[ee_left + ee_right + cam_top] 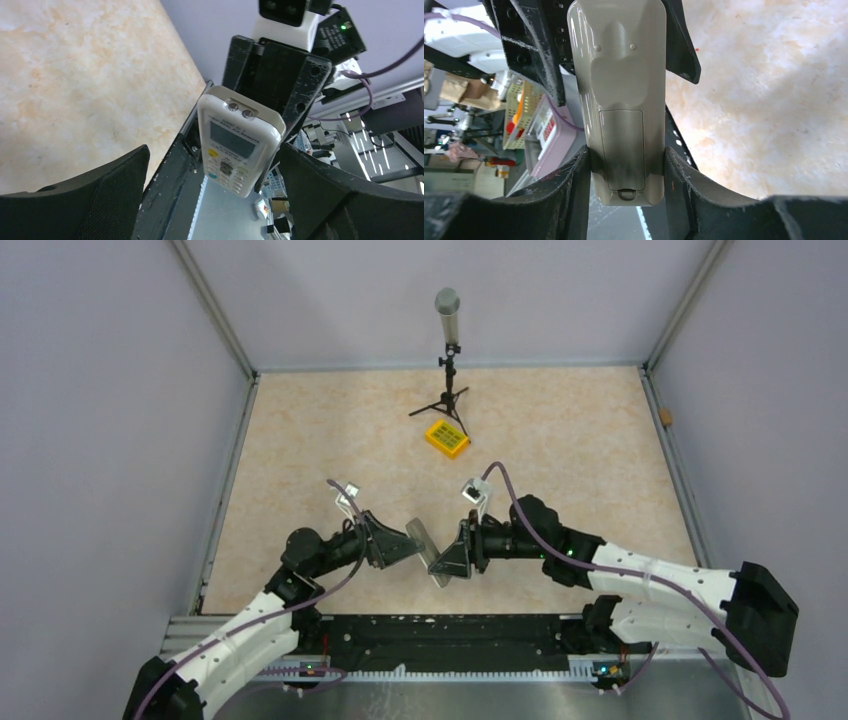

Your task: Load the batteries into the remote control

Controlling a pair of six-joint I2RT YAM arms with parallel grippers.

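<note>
The remote control (621, 100) is held in the air above the near edge of the bench (300, 440), between the two arms. It looks like a light, stiff shell of smooth plastic that could slip, so the long edges are the place to grip it. The right arm's fingers (569, 190) are clenched on those edges, on either side of the battery cover (622, 145), which faces the right wrist camera and is still closed. The left arm's fingers (115, 185) are spread on either side of the button face; they look released, though contact on one side is hard to rule out. No batteries are visible in any view. A yellow keypad box (447, 438) and a microphone stand (448, 315) sit far back.
</note>
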